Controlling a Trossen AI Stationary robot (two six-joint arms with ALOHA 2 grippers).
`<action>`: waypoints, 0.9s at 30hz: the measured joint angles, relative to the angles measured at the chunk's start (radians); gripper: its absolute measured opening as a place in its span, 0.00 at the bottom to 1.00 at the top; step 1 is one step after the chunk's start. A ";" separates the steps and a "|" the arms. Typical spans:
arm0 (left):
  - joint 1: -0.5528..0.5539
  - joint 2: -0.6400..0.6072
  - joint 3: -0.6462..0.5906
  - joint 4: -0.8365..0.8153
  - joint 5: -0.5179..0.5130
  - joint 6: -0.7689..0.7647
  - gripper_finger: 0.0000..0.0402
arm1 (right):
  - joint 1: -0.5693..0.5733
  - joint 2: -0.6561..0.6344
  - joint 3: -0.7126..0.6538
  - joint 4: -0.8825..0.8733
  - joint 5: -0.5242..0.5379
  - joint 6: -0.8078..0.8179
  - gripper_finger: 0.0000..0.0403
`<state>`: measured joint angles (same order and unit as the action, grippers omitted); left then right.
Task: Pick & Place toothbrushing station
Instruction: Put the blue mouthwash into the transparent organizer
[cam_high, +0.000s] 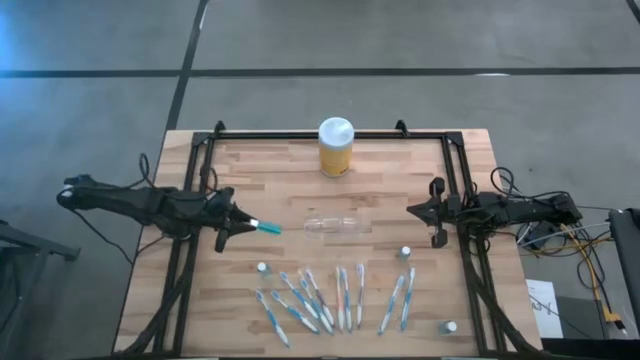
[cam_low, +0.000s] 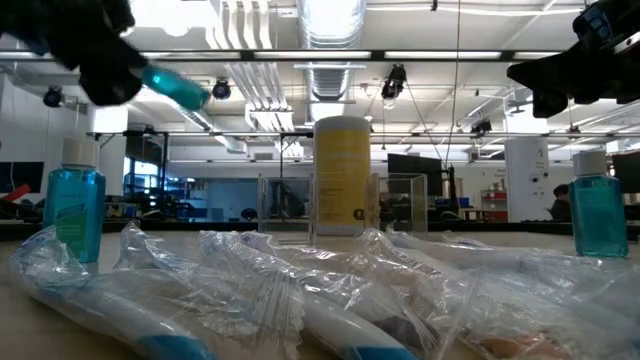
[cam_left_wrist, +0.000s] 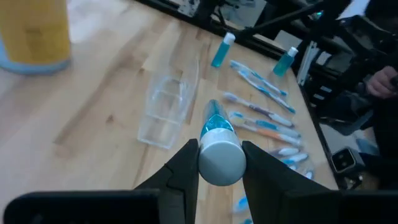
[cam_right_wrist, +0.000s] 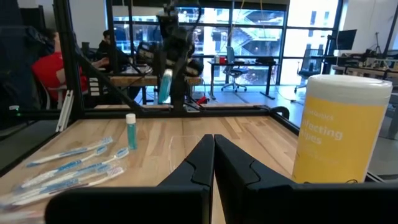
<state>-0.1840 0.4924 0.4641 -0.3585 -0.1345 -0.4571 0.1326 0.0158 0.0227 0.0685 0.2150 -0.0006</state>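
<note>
Left gripper (cam_high: 240, 222) held a small blue tube (cam_high: 268, 228) by its white cap, left of the clear holder (cam_high: 330, 225) standing mid-desk — light, slippery, easily crushed. Right gripper (cam_high: 420, 210) waited far right, jaws closed, empty.

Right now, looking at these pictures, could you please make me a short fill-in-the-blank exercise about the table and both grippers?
1. The left gripper is shut on a small ____ tube.
2. The clear holder stands on its ____.
3. The right gripper is shut and holds ____.
4. The yellow jar has a ____ lid.

Missing words: blue; base; nothing; white
</note>
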 joint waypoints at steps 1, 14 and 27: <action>0.000 0.039 0.056 -0.039 -0.011 0.011 0.24 | 0.000 0.000 0.000 0.002 0.000 -0.001 0.02; 0.081 0.733 0.760 -0.387 -0.024 0.204 0.24 | 0.000 0.000 0.000 0.019 0.000 -0.003 0.02; 0.199 1.262 1.216 -0.611 0.114 0.413 0.24 | 0.000 0.000 0.000 0.014 -0.003 -0.003 0.02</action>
<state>0.0153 1.7544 1.6803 -0.9695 -0.0205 -0.0444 0.1326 0.0158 0.0227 0.0830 0.2119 -0.0036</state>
